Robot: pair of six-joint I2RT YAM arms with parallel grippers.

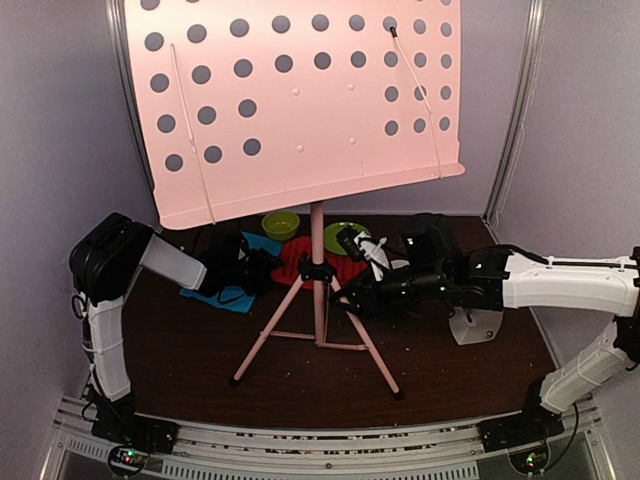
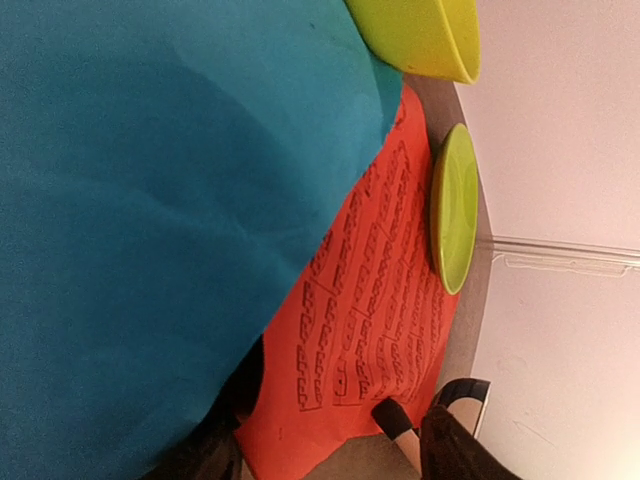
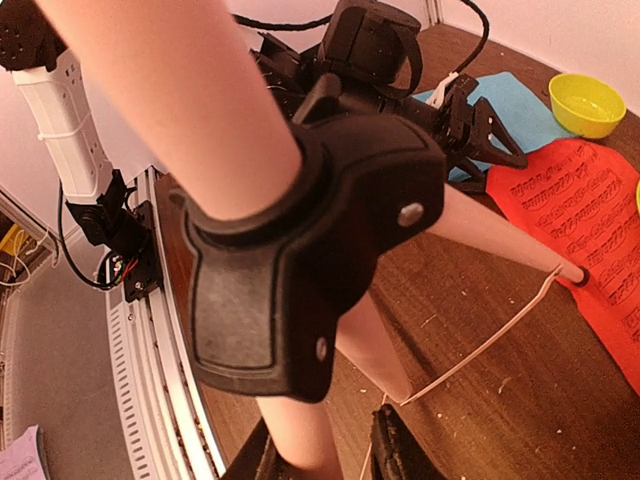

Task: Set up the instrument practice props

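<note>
The pale pink music stand (image 1: 300, 100) stands mid-table on its tripod, desk facing the camera. My right gripper (image 1: 352, 298) is low at the tripod, just right of the black hub (image 3: 310, 250). One pink leg (image 3: 300, 440) runs between its fingers (image 3: 400, 455); one finger touches it and a gap shows at the other. My left gripper (image 2: 320, 450) is open over the red music sheet (image 2: 370, 300), with the blue sheet (image 2: 150, 200) rising over its left finger. The white-grey metronome (image 1: 478, 325) sits under my right forearm.
A green bowl (image 1: 280, 225) and a green plate (image 1: 345, 238) lie behind the sheets by the back wall. A white, black-edged object (image 1: 380, 255) sits just right of the red sheet. A thin cream cord (image 3: 490, 340) trails between the tripod legs.
</note>
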